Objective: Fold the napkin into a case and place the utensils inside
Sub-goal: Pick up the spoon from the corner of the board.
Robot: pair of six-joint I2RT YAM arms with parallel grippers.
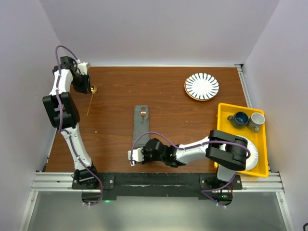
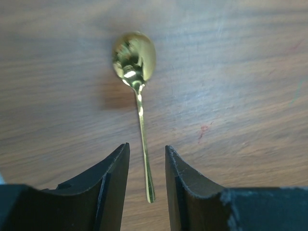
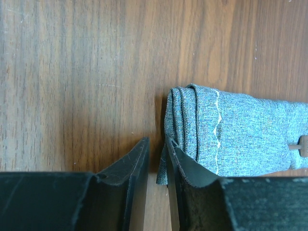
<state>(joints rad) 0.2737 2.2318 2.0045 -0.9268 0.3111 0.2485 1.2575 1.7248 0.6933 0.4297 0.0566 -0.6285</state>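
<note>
I see the napkin (image 1: 140, 126) at the centre of the table, folded into a narrow flat strip that runs from 12 to 6 o'clock. It is a dark grey, soft fabric. In the right wrist view its near end (image 3: 226, 130) shows several folded layers and a light stitched hem across it. A short copper end of one utensil (image 1: 143, 114) shows on the far half of the strip; the rest of it I cannot see. The spoon (image 2: 134, 57) lies bare on the wood at about 10 o'clock from the napkin, well apart from it. It is shiny gold, with a small round bowl and a thin long handle.

The left gripper (image 2: 147, 146) hangs over the spoon with its fingers released: they stand on both sides of the handle end, and wood is visible on each side. The right gripper (image 3: 158, 139) is at the 6 o'clock end of the napkin. Its fingers are only narrowly apart, one lies over the fabric edge, and a small corner of cloth sits in the gap. Whether it is pinched I cannot tell.

I count one napkin, two utensils, one striped plate (image 1: 201, 86) at 1 o'clock, and one yellow tray (image 1: 230, 109) at 4 o'clock. The tray holds one blue cup (image 1: 239, 118), one pale mug (image 1: 256, 120) and one pale plate (image 1: 252, 154), partly hidden.
</note>
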